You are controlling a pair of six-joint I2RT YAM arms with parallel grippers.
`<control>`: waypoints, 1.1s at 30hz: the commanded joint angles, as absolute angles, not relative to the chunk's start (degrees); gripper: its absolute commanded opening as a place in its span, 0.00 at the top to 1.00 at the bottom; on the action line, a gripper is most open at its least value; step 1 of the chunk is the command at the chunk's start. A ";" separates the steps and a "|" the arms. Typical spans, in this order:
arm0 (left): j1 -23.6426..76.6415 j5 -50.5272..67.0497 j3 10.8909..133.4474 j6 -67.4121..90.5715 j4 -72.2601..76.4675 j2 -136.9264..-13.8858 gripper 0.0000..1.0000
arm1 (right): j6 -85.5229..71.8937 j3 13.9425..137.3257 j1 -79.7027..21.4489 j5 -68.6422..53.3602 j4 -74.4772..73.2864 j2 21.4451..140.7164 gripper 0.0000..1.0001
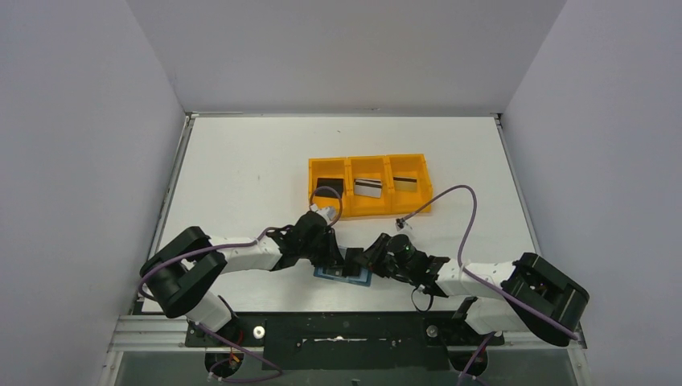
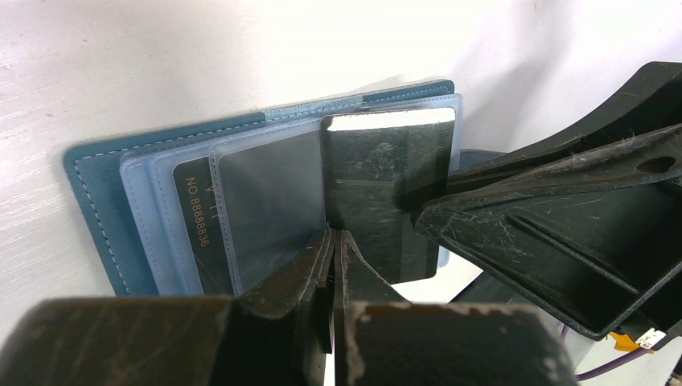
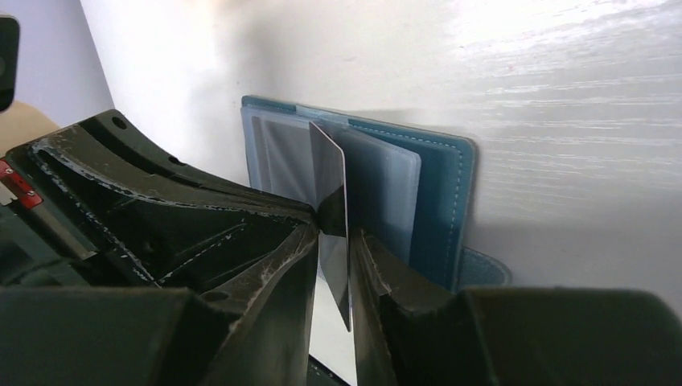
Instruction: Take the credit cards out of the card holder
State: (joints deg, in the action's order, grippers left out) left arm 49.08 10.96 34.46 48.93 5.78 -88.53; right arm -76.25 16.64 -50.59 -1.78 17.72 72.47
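The teal card holder lies open near the table's front edge, between both grippers. A black credit card stands on edge over its clear pockets. My right gripper straddles that card, slightly open; the card leans on one finger, with a gap to the other. My left gripper is shut, tips against the clear pocket at the card's edge. I cannot tell whether it pinches anything. Another dark card sits in a pocket.
An orange three-compartment tray stands just behind the grippers, with one card in each compartment: black, silver with a dark stripe and gold with a dark stripe. Purple cables loop over both arms. White walls enclose the table.
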 commanded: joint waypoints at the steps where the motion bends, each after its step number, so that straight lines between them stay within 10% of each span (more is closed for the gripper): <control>1: 49.92 8.08 32.52 46.21 -3.34 -91.67 1.00 | -76.57 16.88 -50.45 -2.37 23.96 73.31 0.78; 6: 49.97 7.42 32.61 46.38 -3.83 -91.23 1.00 | -76.51 17.41 -50.43 -1.15 20.76 72.29 0.99; 13: 49.93 4.02 33.32 48.03 -7.18 -84.04 1.00 | -73.01 20.03 -50.44 5.46 8.60 62.63 1.00; 33: 26.72 3.38 34.89 40.24 -26.02 -52.00 0.43 | -38.80 33.91 -51.27 11.44 5.84 56.57 1.00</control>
